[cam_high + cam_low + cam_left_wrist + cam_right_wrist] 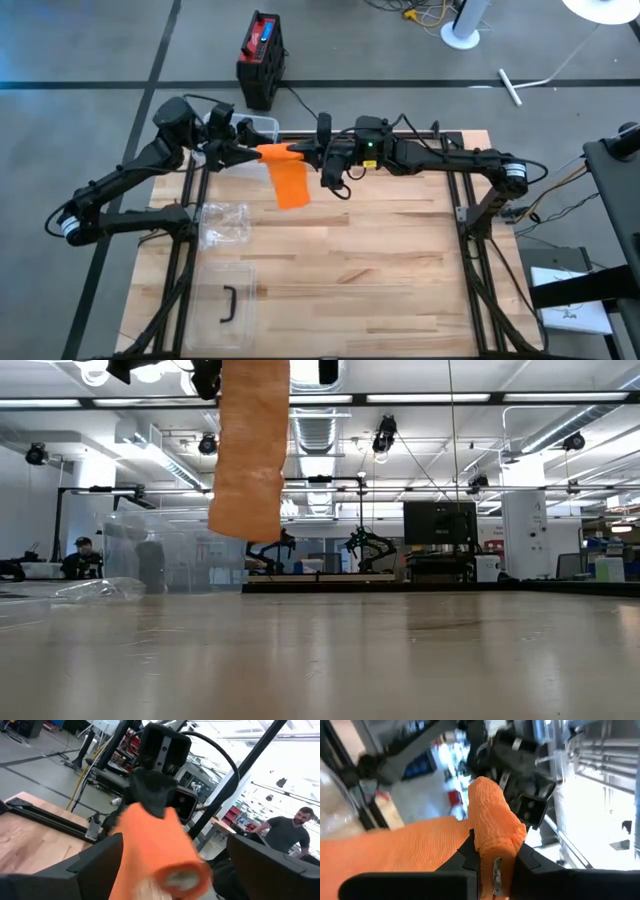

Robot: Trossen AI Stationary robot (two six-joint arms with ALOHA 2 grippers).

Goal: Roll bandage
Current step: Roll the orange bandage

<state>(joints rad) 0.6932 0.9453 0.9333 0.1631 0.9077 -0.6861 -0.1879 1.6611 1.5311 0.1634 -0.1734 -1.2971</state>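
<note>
Bandage, orange, hangs above the table's far edge: its rolled core lies level between the grippers, loose tail pointing straight down. Right gripper pinches the roll's end; left gripper stands open around the other end.

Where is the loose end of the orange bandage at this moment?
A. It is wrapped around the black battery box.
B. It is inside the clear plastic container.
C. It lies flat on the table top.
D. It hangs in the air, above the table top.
D: in the low view the free end of the orange bandage hangs down from above with a clear gap over the table.
</note>
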